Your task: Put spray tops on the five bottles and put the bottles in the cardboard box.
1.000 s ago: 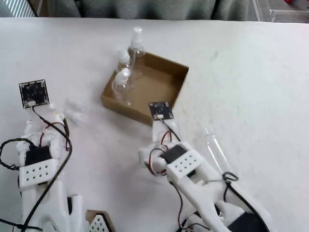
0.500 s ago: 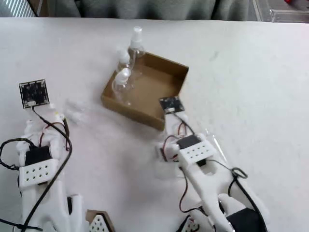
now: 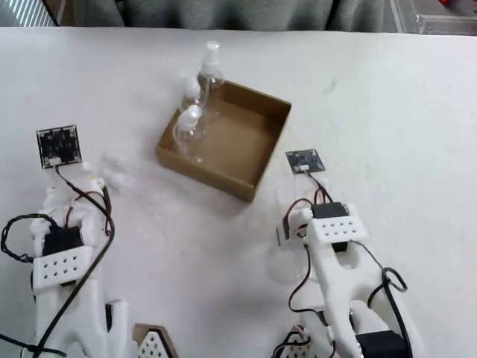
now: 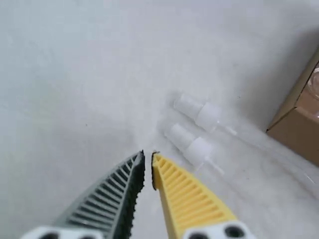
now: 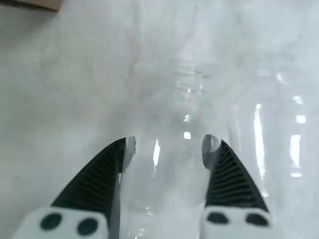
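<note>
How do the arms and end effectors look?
The left arm and right arm are white plastic with round holes, red and black wires and a square dark board each. The left end effector has one grey and one yellow ribbed finger; the right end effector has two black ones.

Bright, even light floods the white worktop [image 3: 387, 97]; faint shadow inside the cardboard box [image 3: 262, 142]; glints on a clear bottle [image 5: 172, 169].

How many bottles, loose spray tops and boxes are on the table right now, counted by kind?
Bottles with spray tops on: 3
Bottles without tops: 2
Loose spray tops: 2
Cardboard box: 1
Total: 8
</note>
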Action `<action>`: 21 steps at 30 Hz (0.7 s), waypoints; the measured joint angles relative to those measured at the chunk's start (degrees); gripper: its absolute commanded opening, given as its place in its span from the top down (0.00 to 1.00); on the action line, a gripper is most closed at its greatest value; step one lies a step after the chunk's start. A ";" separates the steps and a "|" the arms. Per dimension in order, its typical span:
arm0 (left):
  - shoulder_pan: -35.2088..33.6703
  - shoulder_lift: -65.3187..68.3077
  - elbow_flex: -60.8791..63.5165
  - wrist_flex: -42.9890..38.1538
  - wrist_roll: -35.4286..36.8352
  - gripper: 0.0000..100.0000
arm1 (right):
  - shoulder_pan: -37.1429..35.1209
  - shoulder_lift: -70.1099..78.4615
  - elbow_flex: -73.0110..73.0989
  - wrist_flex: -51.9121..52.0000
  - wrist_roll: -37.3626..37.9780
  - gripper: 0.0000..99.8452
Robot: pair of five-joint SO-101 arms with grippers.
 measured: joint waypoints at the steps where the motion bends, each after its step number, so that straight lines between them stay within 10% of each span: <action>1: 0.00 0.00 0.00 0.00 0.00 0.96 | 0.00 0.00 0.00 0.00 0.00 0.73; 21: 0.00 0.00 0.00 0.00 0.00 0.96 | 0.00 -0.09 -8.62 5.36 0.00 0.74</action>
